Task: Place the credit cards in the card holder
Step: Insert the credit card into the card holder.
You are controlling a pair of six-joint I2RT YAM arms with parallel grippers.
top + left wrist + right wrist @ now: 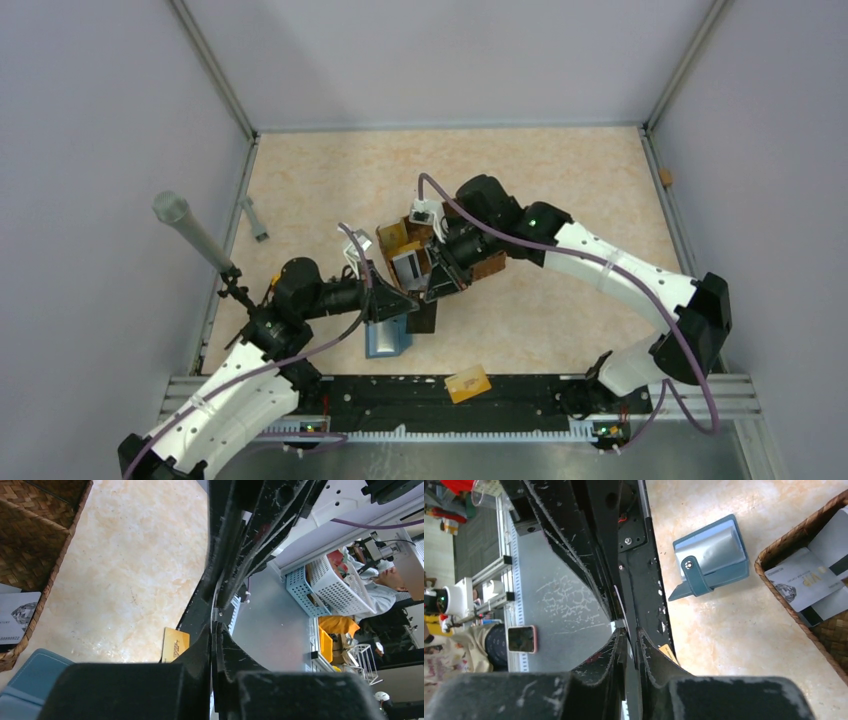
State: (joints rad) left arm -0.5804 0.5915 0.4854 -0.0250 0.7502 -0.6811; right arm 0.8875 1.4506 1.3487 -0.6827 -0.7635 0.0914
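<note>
Both grippers are bunched at mid-table, tips almost touching each other. Left gripper (398, 300): jaws together, a thin card edge-on between them. Right gripper (626, 630): jaws narrow too. There's a pale sliver in the gap that could be a card on edge, can't confirm.

Key relation: holder (386, 340) lies flat and open just on the near side of the left gripper, almost under it. Its long axis runs roughly near-far and the stud strap is flipped out. Left arm is clearly nearer. From the right wrist view the holder sits up and to the right of the fingers, off the closing line, so I'd guess the right arm needs a sideways shift plus a wrist turn to line up a card with the pocket.

Cards: a gold card (467, 383) is on the black rail (400, 392), near-right of the holder, between the arm bases. White-grey cards (799, 580) are in the basket (35, 535), just beyond the grippers.

Room: tight. Basket corner is just beside the holder's far end and the rail is close on its near side. Open table (560, 180) is to the right and far side. Main risk, as I judge it, is the arms fouling each other over the holder.
</note>
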